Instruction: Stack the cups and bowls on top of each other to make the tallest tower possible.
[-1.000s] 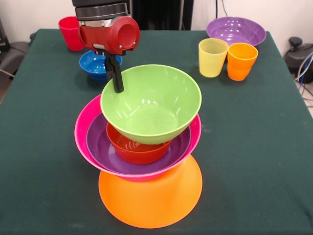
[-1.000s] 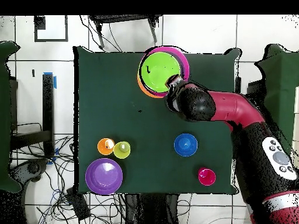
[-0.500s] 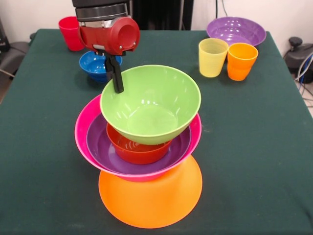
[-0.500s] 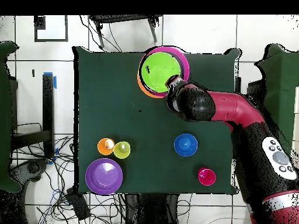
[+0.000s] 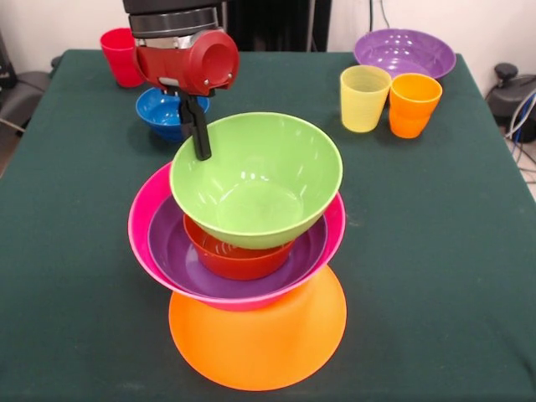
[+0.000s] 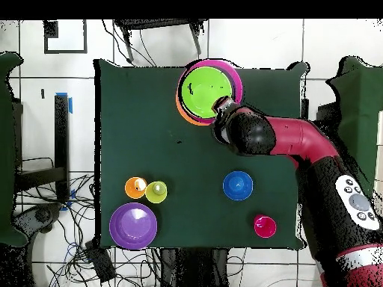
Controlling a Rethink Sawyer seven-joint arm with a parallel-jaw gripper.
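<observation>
The tower stands on an upturned large orange bowl that carries a hot pink bowl, a purple bowl and a small red-orange bowl. My gripper is shut on the left rim of the lime green bowl, which sits tilted in the red-orange one. In the overhead view the gripper is at the green bowl's edge. A small blue bowl, a red cup, a pale yellow cup, an orange cup and a second purple bowl stand apart.
The table has a dark green cloth. The tower is near its front edge; the loose cups and bowls are along the back edge. The arm reaches over the table's side in the overhead view.
The green bowl has sunk slightly lower and a touch leftwards onto the red-orange bowl. The gripper has barely moved.
</observation>
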